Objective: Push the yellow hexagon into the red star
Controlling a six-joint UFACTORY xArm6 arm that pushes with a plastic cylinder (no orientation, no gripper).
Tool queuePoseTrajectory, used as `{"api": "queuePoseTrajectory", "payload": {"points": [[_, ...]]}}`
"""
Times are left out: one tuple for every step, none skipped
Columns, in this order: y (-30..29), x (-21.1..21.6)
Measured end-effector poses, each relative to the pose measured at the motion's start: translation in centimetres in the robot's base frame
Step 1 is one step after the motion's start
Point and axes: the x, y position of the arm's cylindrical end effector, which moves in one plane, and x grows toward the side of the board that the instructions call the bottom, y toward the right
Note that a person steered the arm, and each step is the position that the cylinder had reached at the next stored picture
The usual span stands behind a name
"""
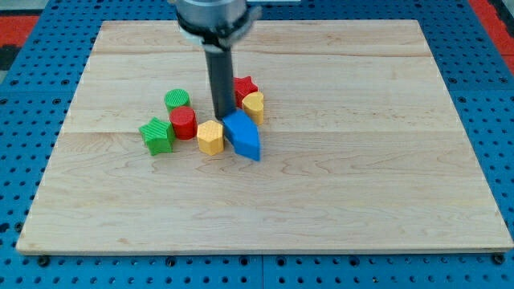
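The yellow hexagon [210,137] lies near the board's middle, left of a blue block [243,135]. The red star [244,86] sits above and to the right of it, partly hidden behind my rod, with a second yellow block [254,106] touching its lower right. My tip [222,117] stands just above the yellow hexagon's upper right edge and against the blue block's upper left corner. The rod rises from there to the view's top.
A red cylinder [183,123] sits left of the yellow hexagon, a green cylinder [177,99] above it and a green star [157,135] further left. The wooden board [361,160] lies on a blue perforated table.
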Motion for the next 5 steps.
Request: {"api": "queuePoseTrajectory", "payload": {"points": [[4.0, 4.2], [1.6, 5.2], [-1.1, 5.2], [-5.0, 4.6], [-6.9, 4.1]]}}
